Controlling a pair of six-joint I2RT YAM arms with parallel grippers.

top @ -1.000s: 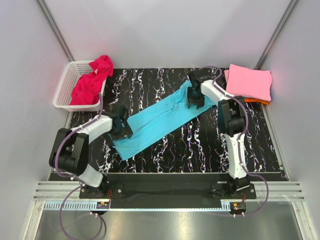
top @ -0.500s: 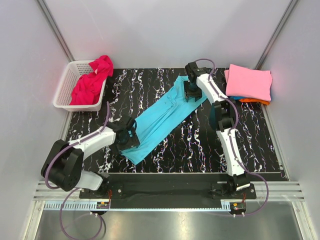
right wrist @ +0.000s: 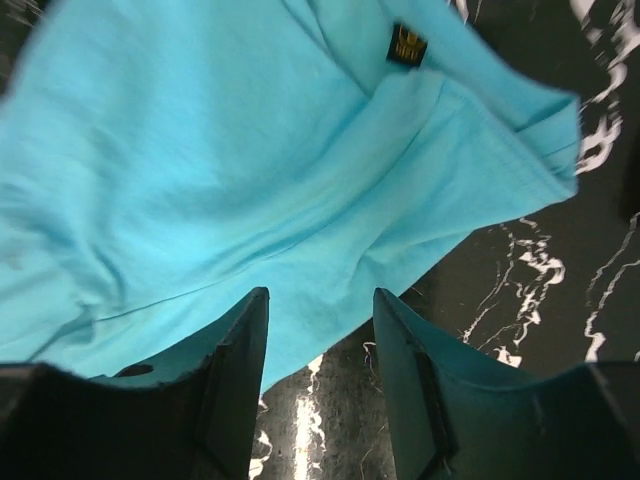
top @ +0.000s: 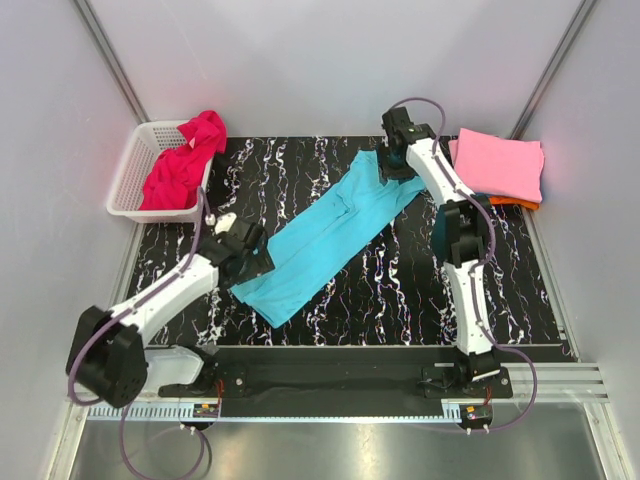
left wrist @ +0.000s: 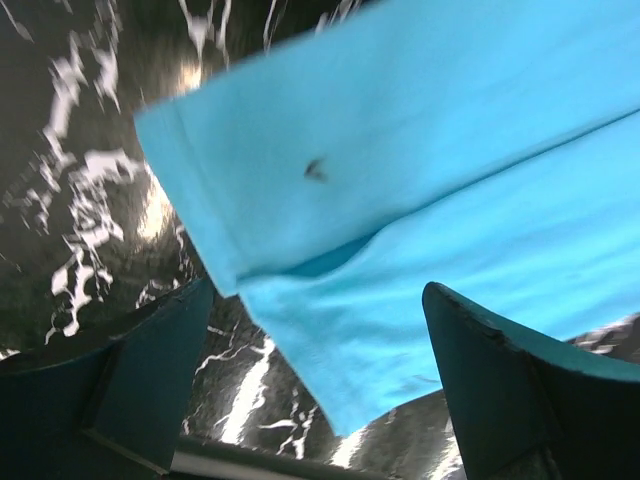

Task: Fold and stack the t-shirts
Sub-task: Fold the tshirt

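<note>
A turquoise t-shirt (top: pixel 325 235) lies flat and folded lengthwise, running diagonally across the black marble table (top: pixel 400 290). My left gripper (top: pixel 252 262) is at its near-left end. In the left wrist view its jaws (left wrist: pixel 320 350) stand wide open over the hem corner (left wrist: pixel 330 370), gripping nothing. My right gripper (top: pixel 391 172) is at the far collar end. Its fingers (right wrist: pixel 235 370) are apart over the cloth edge (right wrist: pixel 300 330), and a dark neck label (right wrist: pixel 407 45) shows beyond them. A magenta t-shirt (top: pixel 185 160) fills the basket. Folded pink t-shirts (top: pixel 500 165) lie over an orange one (top: pixel 518 203).
The white lattice basket (top: pixel 128 175) stands at the far left corner, on the marble. The folded stack sits at the far right corner, close to the right arm's forearm (top: pixel 445 185). Grey walls close in the table on three sides.
The turquoise shirt now lies at a steeper diagonal, its far end nearer the back edge. The right gripper has moved back; the left arm has stretched out along the near-left end.
</note>
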